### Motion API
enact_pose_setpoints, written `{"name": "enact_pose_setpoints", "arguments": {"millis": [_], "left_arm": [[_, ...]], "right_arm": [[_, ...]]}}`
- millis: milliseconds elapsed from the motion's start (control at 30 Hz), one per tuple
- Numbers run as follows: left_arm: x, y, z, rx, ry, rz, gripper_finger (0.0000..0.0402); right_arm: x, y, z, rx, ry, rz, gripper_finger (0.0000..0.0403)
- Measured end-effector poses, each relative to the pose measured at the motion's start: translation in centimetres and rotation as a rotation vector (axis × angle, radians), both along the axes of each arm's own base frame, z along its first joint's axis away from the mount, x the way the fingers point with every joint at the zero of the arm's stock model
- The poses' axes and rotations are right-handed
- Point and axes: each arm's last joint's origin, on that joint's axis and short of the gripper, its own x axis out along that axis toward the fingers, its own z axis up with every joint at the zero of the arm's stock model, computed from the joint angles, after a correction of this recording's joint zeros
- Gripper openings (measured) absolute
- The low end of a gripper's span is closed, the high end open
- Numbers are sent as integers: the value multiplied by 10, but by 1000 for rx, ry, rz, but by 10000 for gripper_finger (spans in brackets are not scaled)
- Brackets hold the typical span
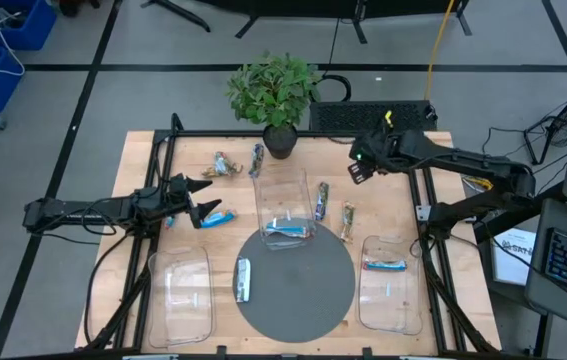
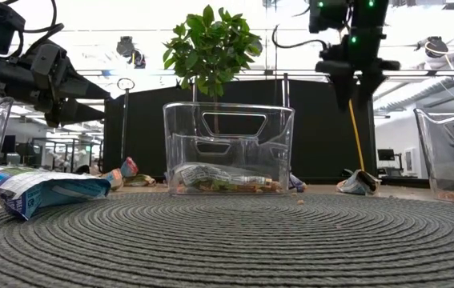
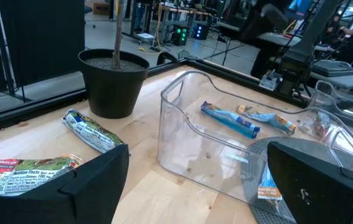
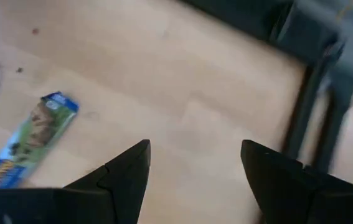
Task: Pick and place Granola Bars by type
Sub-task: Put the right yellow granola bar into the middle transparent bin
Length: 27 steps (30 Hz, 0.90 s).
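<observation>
- A blue granola bar (image 1: 216, 217) lies flat on the wooden table, at the left.
- Two bars (image 1: 227, 166) lie near the plant pot: one brownish, and one blue bar (image 1: 257, 158) just beside it.
- One blue-white bar (image 1: 288, 229) lies inside the middle clear tray.
- A silver-white bar (image 1: 242, 279) lies on the round grey mat.
- A dark blue bar (image 1: 322, 201) and a gold bar (image 1: 347, 221) lie side by side, right of the middle tray.
- A red-blue bar (image 1: 384, 264) lies in the right tray.

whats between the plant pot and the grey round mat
The clear middle tray, holding one blue bar, stands between the plant pot and the grey round mat, its near end overlapping the mat's edge. The high view shows this best.
</observation>
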Motion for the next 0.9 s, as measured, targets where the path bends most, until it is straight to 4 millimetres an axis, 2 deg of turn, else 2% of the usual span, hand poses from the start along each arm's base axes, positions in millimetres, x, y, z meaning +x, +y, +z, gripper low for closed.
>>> {"name": "enact_pose_setpoints", "arguments": {"millis": [367,733,900], "left_arm": [[0,0,0,0,0,0,379],[0,0,0,0,0,0,379],[0,0,0,0,0,0,379]], "right_arm": [[14,33,-55,185,-243,-200,245],[10,44,-95,296,-355,-324,245],[8,45,-102,313,-361,-347,245]]}}
